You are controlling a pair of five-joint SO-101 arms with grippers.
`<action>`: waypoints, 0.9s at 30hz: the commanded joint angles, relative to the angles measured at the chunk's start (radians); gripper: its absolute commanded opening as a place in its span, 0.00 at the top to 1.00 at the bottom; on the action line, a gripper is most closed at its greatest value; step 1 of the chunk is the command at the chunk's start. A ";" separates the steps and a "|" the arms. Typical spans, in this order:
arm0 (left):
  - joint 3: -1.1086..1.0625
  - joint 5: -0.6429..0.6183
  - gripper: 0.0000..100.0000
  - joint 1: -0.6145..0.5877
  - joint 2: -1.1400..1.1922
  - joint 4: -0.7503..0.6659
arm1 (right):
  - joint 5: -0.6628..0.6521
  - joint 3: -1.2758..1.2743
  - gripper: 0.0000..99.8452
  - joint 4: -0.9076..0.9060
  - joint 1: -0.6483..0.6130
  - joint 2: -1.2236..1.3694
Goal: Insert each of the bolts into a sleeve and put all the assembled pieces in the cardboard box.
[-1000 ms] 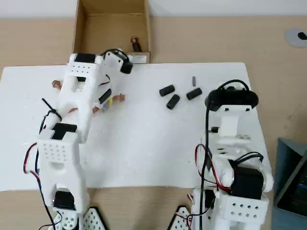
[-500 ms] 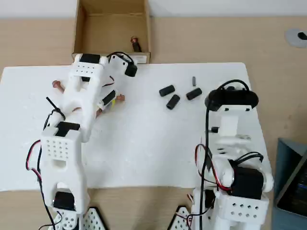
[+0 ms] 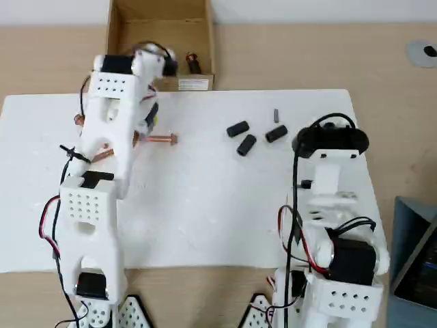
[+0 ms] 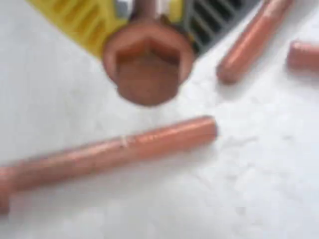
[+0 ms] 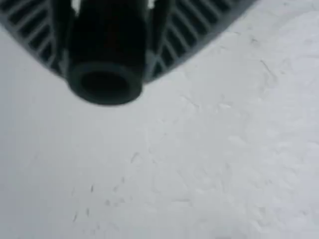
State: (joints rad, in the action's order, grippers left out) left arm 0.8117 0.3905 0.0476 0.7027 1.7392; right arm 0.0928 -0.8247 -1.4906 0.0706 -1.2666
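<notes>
My left gripper is shut on a copper bolt, whose hexagonal head faces the wrist camera between the yellow and dark fingers. Beneath it, more copper bolts lie on the white mat, one long bolt closest. In the high view the left gripper hangs at the mat's far left, just in front of the cardboard box. A loose bolt lies beside it. My right gripper is shut on a black sleeve, open end toward the camera, over bare mat.
Three black sleeves and a small grey pin lie on the far middle of the mat. One assembled piece rests inside the box. Another bolt pokes out beside the left arm. The right arm stands at the right.
The left arm has swung back toward the box and lifted, uncovering the full length of a bolt lying on the mat. The right arm has not moved.
</notes>
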 commanded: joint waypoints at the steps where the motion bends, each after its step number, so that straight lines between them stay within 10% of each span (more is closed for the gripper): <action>1: 0.080 -0.115 1.00 0.020 -0.139 0.014 | 0.011 0.085 0.99 0.015 0.010 -0.013; 27: -0.763 -0.350 1.00 0.121 -1.293 -0.028 | 0.005 -0.053 0.99 0.038 0.004 -0.380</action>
State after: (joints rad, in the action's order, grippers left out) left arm 0.1366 0.0867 0.1703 -0.4741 1.7453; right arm 0.0928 -0.8539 -1.5075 0.0706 -1.6180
